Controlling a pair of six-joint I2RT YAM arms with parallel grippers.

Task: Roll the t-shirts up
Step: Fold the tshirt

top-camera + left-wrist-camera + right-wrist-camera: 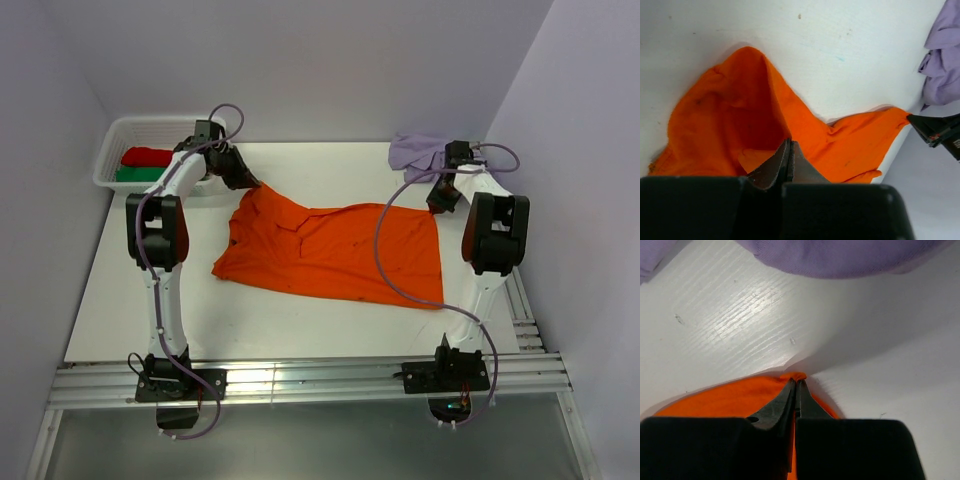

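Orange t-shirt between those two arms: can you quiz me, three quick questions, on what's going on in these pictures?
1. True or false: the left gripper and the right gripper are each shut on a far corner of the orange t-shirt.
2. Fill the gap: the white basket holds a red t-shirt and a ____ one.
3. Where is the lilac t-shirt? A in the basket; B bunched on the table beyond the right gripper; C under the orange t-shirt.
Key: 1 true; 2 green; 3 B.
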